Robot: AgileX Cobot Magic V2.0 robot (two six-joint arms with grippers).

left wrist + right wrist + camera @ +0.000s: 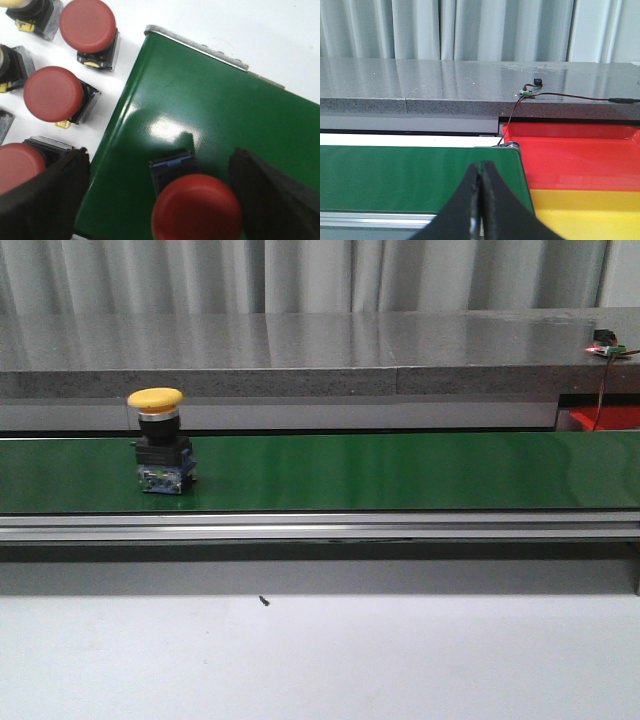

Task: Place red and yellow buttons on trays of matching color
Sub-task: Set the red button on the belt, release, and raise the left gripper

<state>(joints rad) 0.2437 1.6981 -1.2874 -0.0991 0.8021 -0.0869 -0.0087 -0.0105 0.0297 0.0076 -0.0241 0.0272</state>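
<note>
Straddling a red button (196, 207) on the green belt (210, 115), the left pincer (165, 200) gapes for feeding; right pincer (480, 200), pressed closed and empty, must open to catch the yellow button (160, 440)

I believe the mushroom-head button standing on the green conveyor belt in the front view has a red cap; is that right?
Not quite: the front view shows the mushroom-head button standing on the green conveyor belt with a yellow cap, not a red one.

Even bright light; glare patch on green belt (165, 125); near fingers (45, 200) blurred.
</note>
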